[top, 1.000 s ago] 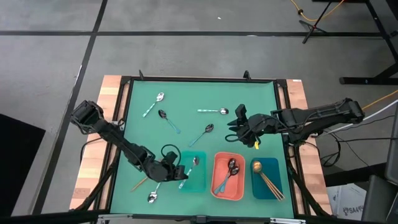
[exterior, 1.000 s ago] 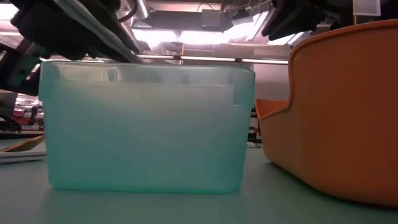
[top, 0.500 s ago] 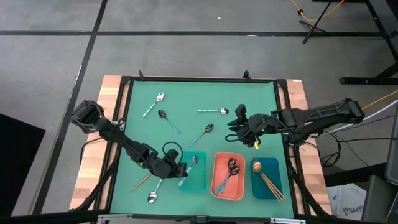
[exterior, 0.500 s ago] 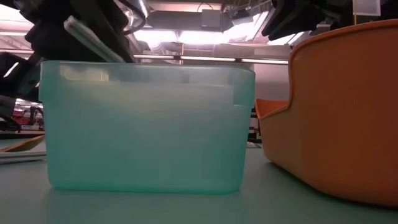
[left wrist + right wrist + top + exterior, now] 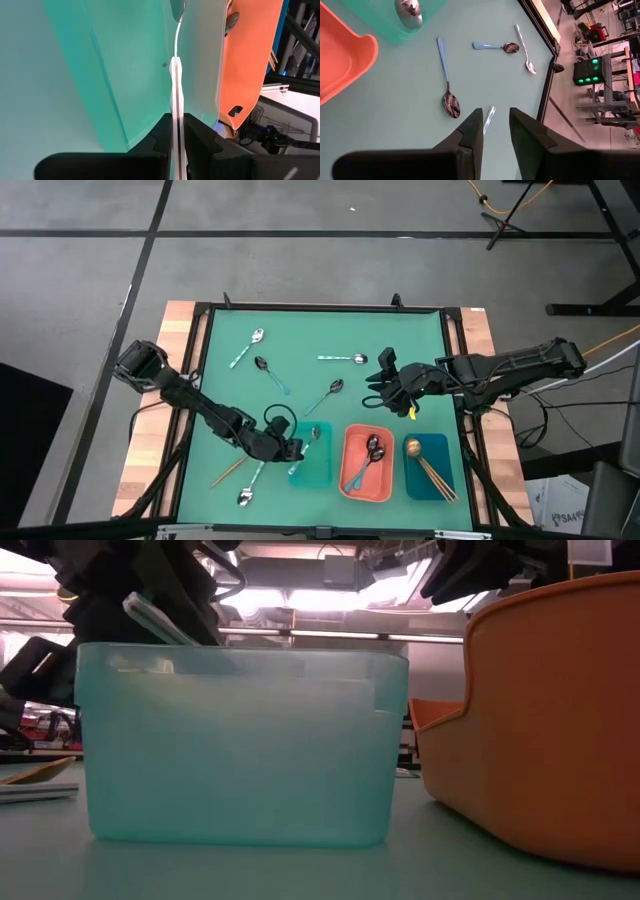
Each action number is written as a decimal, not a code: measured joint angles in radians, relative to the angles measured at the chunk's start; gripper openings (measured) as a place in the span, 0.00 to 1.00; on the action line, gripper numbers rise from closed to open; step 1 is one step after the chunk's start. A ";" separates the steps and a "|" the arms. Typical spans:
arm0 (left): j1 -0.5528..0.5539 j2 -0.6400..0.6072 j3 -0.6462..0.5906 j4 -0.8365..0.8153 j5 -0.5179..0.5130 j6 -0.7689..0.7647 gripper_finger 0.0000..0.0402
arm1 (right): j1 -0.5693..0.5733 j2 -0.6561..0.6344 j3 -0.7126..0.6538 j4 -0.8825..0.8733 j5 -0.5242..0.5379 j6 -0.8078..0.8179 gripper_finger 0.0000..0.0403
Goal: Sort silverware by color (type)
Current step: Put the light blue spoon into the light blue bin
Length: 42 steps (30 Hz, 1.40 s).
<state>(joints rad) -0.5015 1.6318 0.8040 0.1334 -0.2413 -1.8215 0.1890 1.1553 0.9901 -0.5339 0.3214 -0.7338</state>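
Left gripper (image 5: 288,451) clamps a pale-handled spoon (image 5: 177,90) at the teal tray's (image 5: 322,470) left rim.
Its jaws are pinched onto the handle, the silver bowl reaching over the tray; the coral tray (image 5: 366,480) sits just beside. Right gripper (image 5: 377,390) hovers mid-table, jaws slightly parted, gripping nothing, with a dark spoon (image 5: 331,391) nearby. Other spoons lie scattered on the open mat (image 5: 300,330) behind.
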 joint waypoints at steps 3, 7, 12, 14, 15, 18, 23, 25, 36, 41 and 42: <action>0.003 0.000 0.000 0.000 -0.002 0.024 0.07 | 0.000 0.000 0.000 0.000 0.000 0.000 0.22; 0.005 0.000 0.000 0.000 -0.003 0.026 0.10 | 0.000 0.000 0.000 0.000 0.000 0.000 0.22; 0.005 0.000 0.000 -0.001 -0.003 0.026 0.14 | 0.000 0.000 0.000 0.000 0.000 0.000 0.22; 0.005 0.000 0.000 -0.002 -0.003 0.027 0.15 | 0.000 0.000 0.000 0.000 0.000 0.000 0.22; 0.005 0.000 0.000 -0.002 -0.003 0.027 0.16 | 0.000 0.000 0.000 0.000 0.000 0.000 0.22; 0.005 0.000 0.000 -0.002 -0.003 0.027 0.18 | 0.000 0.000 0.000 0.000 0.000 0.000 0.22; 0.005 0.000 0.000 -0.002 -0.003 0.027 0.20 | 0.000 0.000 0.000 0.000 0.000 0.000 0.22; 0.005 0.000 0.000 -0.002 -0.003 0.027 0.20 | 0.000 0.000 0.000 0.000 0.000 0.000 0.22; 0.005 -0.042 0.000 0.089 -0.015 0.096 0.20 | 0.000 0.000 0.000 -0.040 -0.001 0.036 0.22; 0.018 -0.096 0.000 0.161 -0.070 0.200 0.20 | 0.000 0.000 0.000 -0.064 0.000 0.057 0.22; 0.023 -0.108 0.000 0.170 -0.082 0.232 0.20 | 0.000 0.000 0.000 -0.067 0.000 0.072 0.22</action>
<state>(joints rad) -0.4790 1.5242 0.8040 0.3037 -0.3229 -1.5899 0.1894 1.1557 0.9905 -0.6005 0.3210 -0.6622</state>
